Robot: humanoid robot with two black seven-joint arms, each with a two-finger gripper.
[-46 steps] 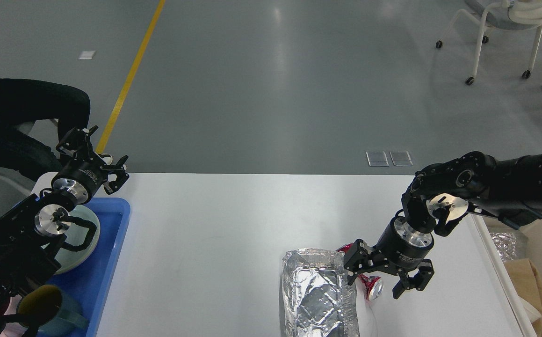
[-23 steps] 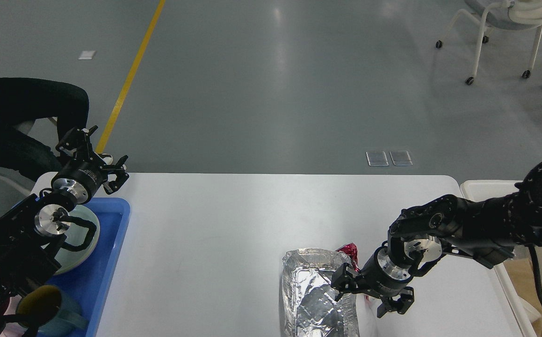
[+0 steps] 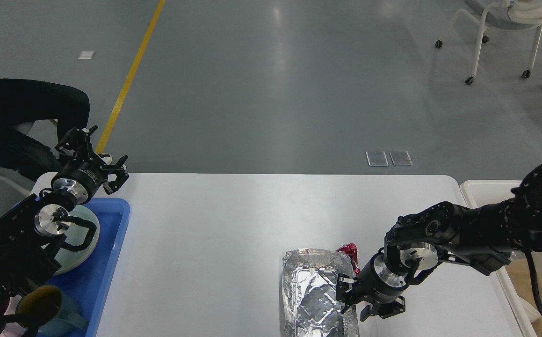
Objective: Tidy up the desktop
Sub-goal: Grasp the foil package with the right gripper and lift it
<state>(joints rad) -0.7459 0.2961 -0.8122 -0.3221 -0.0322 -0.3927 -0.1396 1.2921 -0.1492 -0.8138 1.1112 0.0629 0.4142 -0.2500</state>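
The white desktop fills the lower half of the head view. A crumpled silver foil bag lies near its front edge, with a red wrapper poking out at its upper right corner. My right gripper is low at the bag's right edge, fingers nearly closed over the spot where the rest of the red wrapper lies hidden. My left gripper is open and empty, held above the far left corner of the desktop.
A blue tray on the left holds a pale plate and a dark mug. A white bin stands off the right edge. A seated person is at the left. A chair stands far back.
My right arm has dropped and moved toward me and left, bringing its gripper down from above the red wrapper to the foil bag's right edge. The left arm has not moved.
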